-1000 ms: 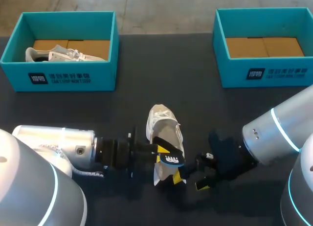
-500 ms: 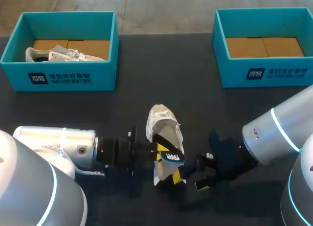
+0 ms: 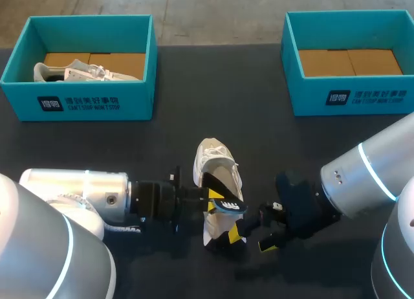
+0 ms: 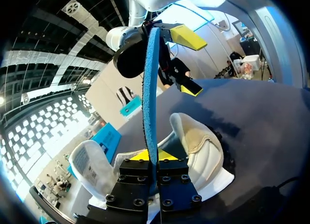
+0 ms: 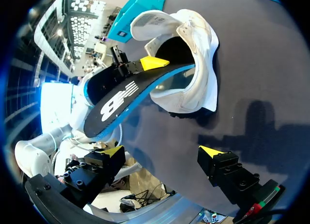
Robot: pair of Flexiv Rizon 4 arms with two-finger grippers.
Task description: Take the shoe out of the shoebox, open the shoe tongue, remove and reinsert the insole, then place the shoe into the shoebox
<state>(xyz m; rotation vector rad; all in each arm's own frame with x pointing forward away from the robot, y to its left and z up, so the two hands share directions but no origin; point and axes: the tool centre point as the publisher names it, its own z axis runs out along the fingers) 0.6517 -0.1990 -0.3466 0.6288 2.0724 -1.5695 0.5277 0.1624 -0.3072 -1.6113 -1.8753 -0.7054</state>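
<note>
Risk: insole (image 4: 150, 88) could snag at the collar and shove the shoe (image 3: 217, 164) along, as nothing pins it.
Shoe: white, mouth wide open, on the table (image 3: 194, 121).
Insole: black top, blue underside; tip at the shoe's mouth.
Left gripper (image 4: 151, 158): pinching the insole.
Right gripper (image 5: 162, 153): fingers spread, empty, just beside the shoe.

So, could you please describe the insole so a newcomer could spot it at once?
On the dark table, find the white shoe lying loose in the middle. The insole is the thin strip pinched in the left gripper at the shoe's opening: black with a blue edge, unlike the white shoe.
</note>
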